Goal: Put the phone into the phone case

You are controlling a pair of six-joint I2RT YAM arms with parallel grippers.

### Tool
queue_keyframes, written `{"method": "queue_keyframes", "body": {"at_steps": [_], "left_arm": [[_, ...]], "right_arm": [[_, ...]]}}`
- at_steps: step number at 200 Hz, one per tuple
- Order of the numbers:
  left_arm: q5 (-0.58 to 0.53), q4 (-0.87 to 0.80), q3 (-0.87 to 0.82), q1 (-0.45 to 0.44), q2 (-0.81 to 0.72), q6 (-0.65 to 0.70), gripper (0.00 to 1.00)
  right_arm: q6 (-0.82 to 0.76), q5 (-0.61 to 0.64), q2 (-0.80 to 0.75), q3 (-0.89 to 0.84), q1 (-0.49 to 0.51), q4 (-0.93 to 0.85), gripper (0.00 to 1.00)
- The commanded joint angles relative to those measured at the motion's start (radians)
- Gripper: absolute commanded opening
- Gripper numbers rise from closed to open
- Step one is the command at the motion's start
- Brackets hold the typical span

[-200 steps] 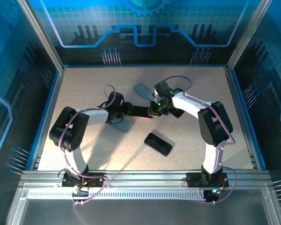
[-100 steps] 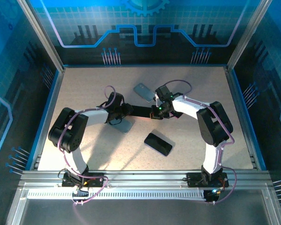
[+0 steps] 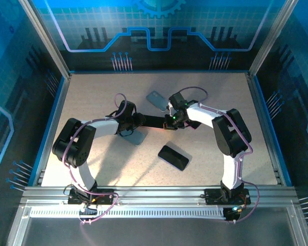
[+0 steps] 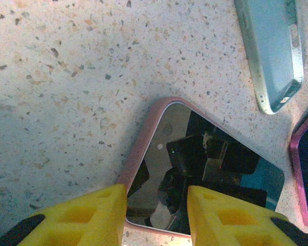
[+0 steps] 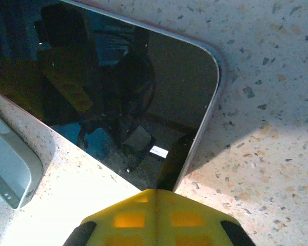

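Note:
A dark-screened phone (image 3: 155, 121) with a pink rim lies flat mid-table between my two grippers. In the left wrist view the phone (image 4: 205, 169) runs from my open left gripper (image 4: 156, 215) up to the right, and the yellow fingers (image 4: 92, 215) stand apart over its near edge. My left gripper (image 3: 140, 121) sits at the phone's left end. My right gripper (image 3: 170, 122) is at its right end. In the right wrist view the phone (image 5: 108, 87) shows a glossy screen, and my right gripper (image 5: 155, 197) is shut with its tips at the phone's corner edge.
A grey-blue case (image 3: 155, 100) lies just behind the phone, also seen as the case (image 4: 271, 51) and the case (image 5: 7, 169). A second black phone (image 3: 173, 157) lies nearer the front. A grey slab (image 3: 137, 137) sits under the left arm. A magenta-edged item (image 4: 305, 169) lies right of the phone.
The right arm has drawn in and its gripper has shifted slightly along the phone's right end. The left gripper and the phone have stayed put.

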Motion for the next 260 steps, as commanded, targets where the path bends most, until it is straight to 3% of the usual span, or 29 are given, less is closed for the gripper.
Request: {"method": "queue_keyframes", "body": {"at_steps": [1, 85, 260], "left_arm": [[-0.014, -0.027, 0.038, -0.006, 0.018, 0.037, 0.36], [-0.009, -0.019, 0.034, -0.012, 0.082, 0.042, 0.35], [-0.026, 0.004, -0.009, -0.018, 0.088, 0.025, 0.34]], "right_arm": [[-0.033, 0.052, 0.083, -0.002, 0.016, -0.033, 0.00], [-0.052, 0.088, 0.160, -0.052, 0.066, -0.064, 0.00], [-0.006, 0.033, 0.293, -0.128, 0.093, 0.017, 0.00]]}}
